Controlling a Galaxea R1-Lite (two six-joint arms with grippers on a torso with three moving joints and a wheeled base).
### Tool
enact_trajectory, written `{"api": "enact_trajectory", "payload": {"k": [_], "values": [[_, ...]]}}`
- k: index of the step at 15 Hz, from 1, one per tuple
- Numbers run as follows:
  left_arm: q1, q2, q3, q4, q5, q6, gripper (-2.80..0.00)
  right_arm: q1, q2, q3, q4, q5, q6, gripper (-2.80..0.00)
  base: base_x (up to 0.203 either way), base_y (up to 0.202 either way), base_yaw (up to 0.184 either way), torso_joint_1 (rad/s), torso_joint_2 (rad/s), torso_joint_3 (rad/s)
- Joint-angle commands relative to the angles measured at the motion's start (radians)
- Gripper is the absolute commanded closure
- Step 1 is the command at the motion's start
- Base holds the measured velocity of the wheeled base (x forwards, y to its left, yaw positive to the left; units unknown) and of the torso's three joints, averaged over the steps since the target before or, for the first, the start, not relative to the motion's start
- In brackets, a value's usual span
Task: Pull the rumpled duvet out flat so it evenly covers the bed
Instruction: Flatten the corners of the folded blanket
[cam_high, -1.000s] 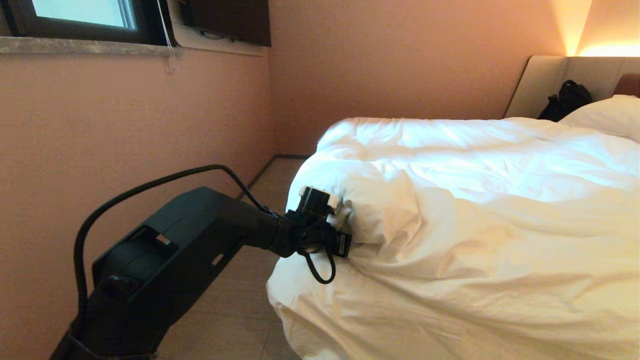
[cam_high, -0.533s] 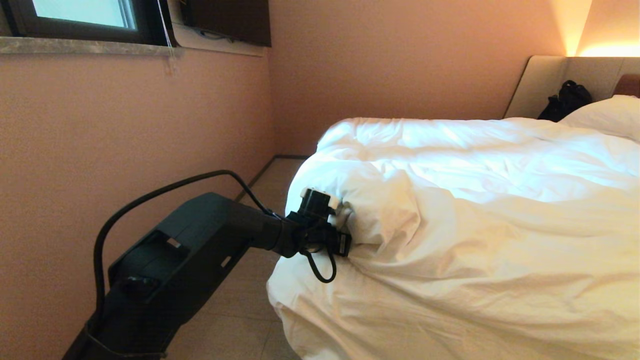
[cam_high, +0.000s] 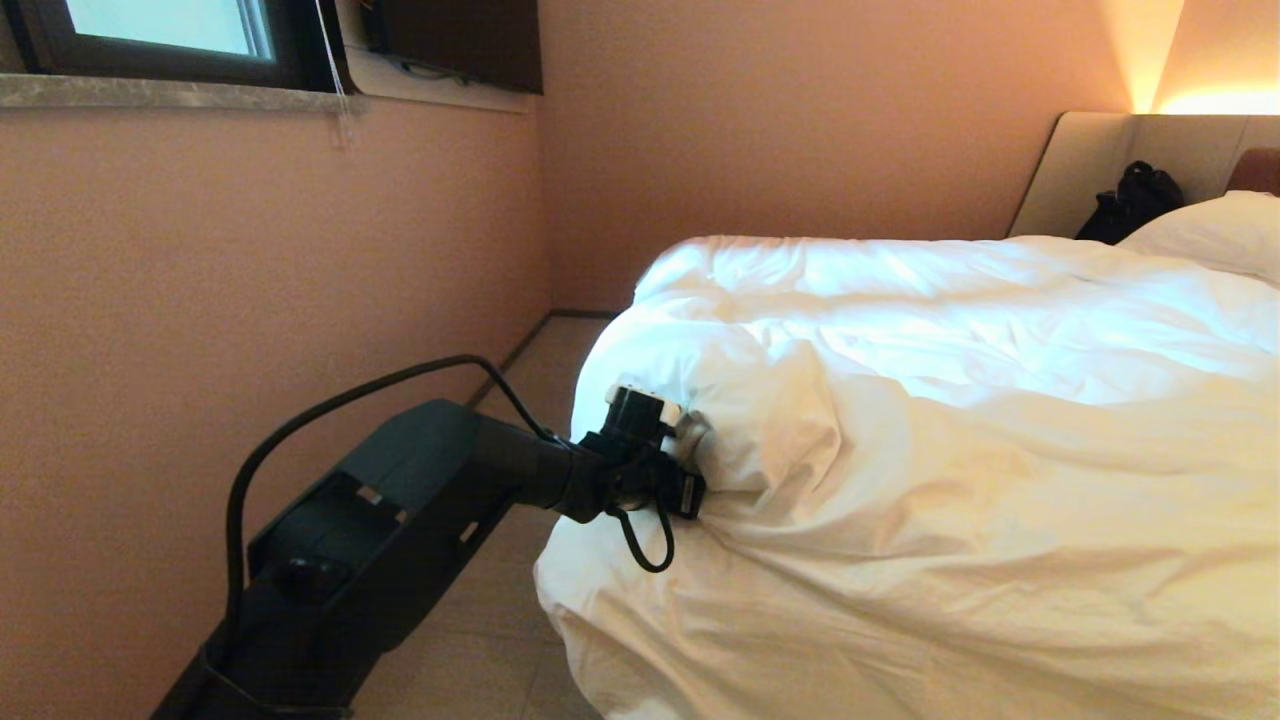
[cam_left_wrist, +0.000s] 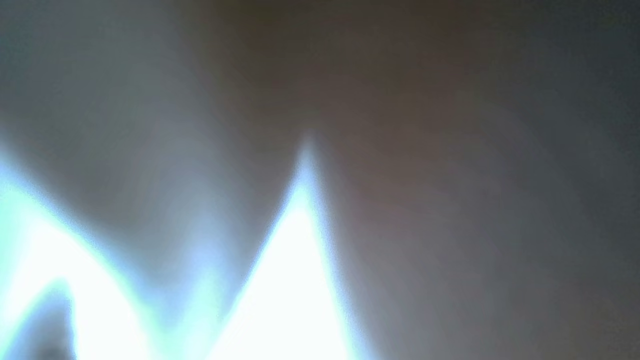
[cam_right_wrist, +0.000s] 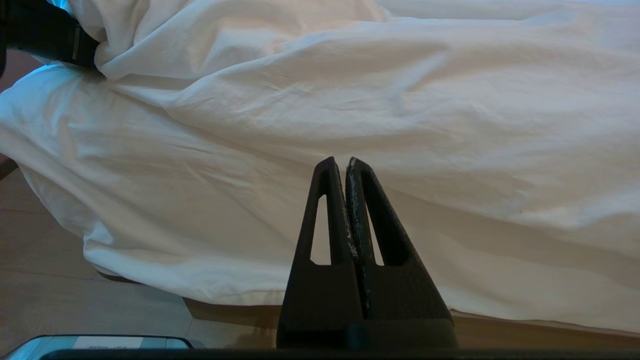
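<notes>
Gripping a bunched fold of the duvet (cam_high: 950, 430) at the bed's near left corner

Left gripper (cam_high: 700, 455) is buried in the white cover, its jaws clenched on a pinch of cloth, and creases fan out from that spot across the duvet, which lies heaped over the bed (cam_right_wrist: 500, 327) with its edge hanging toward the floor (cam_high: 480, 620). My judgement is that the pinch may hold only the thin cover rather than the filling, so a hard tug could let the cloth slip free, or drag the whole quilt off this side and leave the far side bare. Pulling from one point could also deepen the wrinkles instead of flattening them. Right gripper (cam_right_wrist: 346, 165) is held out in front of the bed, jaws clenched on nothing, unable to steady the cloth.
</notes>
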Motion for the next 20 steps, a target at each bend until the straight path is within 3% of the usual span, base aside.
{"api": "enact_trajectory", "payload": {"k": [1, 5, 6, 7, 16, 20], "values": [[-0.001, 0.022, -0.010, -0.001, -0.002, 0.012, 0.00, 0.000, 0.001, 0.000, 0.000, 0.000, -0.001, 0.00, 0.000, 0.000, 0.000, 0.000, 0.00, 0.000], [-0.001, 0.032, -0.018, -0.001, -0.002, 0.018, 0.00, 0.000, 0.001, 0.000, 0.000, 0.001, -0.001, 0.00, 0.000, 0.000, 0.000, 0.000, 0.00, 0.000], [-0.001, 0.039, -0.026, -0.001, -0.002, 0.018, -0.77, 0.000, 0.001, 0.000, 0.000, 0.002, 0.000, 0.00, 0.000, 0.000, 0.000, 0.000, 0.00, 0.000], [-0.001, 0.040, -0.027, -0.006, -0.002, 0.018, -2.80, 0.000, 0.001, 0.000, 0.000, 0.000, 0.000, 0.00, 0.000, 0.000, 0.000, 0.000, 0.00, 0.000], [0.001, 0.087, -0.097, -0.044, -0.008, 0.043, -2.80, 0.000, 0.001, 0.000, 0.000, 0.000, 0.000, 0.00, 0.000, 0.000, 0.000, 0.000, 0.00, 0.000], [0.001, 0.110, -0.135, -0.054, -0.013, 0.088, -2.80, 0.000, 0.001, 0.000, 0.000, 0.002, -0.002, 0.00, 0.000, 0.000, 0.000, 0.000, 0.00, 0.000]]}}
